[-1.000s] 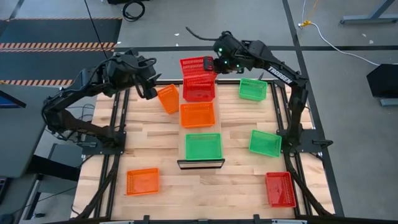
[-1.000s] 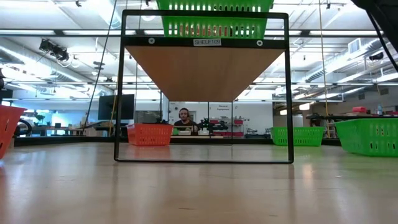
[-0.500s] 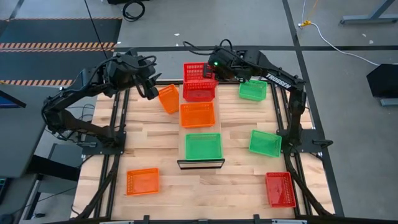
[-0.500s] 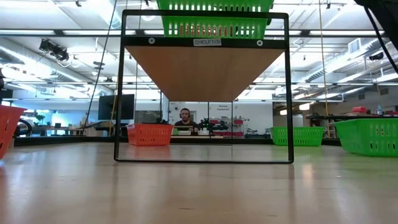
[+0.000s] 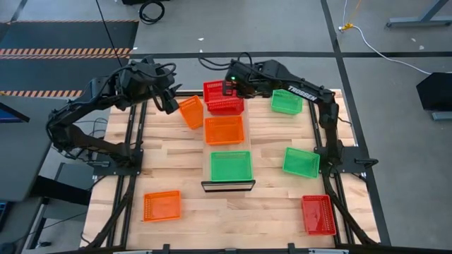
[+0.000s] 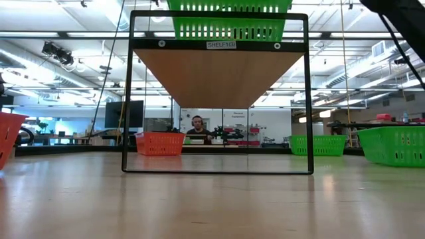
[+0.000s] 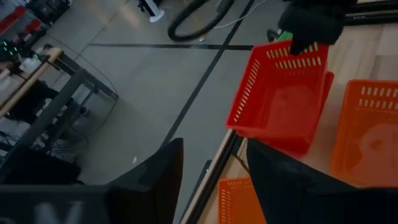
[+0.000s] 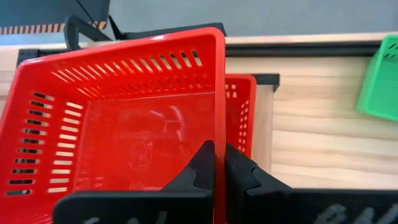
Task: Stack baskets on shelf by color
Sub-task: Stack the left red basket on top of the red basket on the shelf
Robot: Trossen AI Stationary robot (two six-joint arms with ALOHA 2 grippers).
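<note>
- Looking straight down from above: the right gripper (image 5: 230, 87) is clenched on the rim of a red basket (image 5: 222, 97), holding it over a second red one at the far end of the shelf (image 5: 207, 152). An orange basket (image 5: 224, 130) and a green basket (image 5: 231, 166) sit farther along the board. The left gripper (image 5: 172, 104) hovers beside a tilted orange basket (image 5: 191, 111) just off the shelf's edge; its claw is partly open and empty. Other baskets lie scattered well apart on the table (image 5: 183, 176), leaving open room.
- From table height: the shelf's underside, the green basket on it and baskets on the table show — neither gripper is in sight.
- Left wrist: the red pair sits beyond the right-hand dark finger, with the table's far edge and a drop to the floor close by.
- Right wrist: fingers (image 8: 205, 163) pinch one thin side wall. The mesh plastic looks light, slightly springy and slippery — the rim is the sensible hold.
</note>
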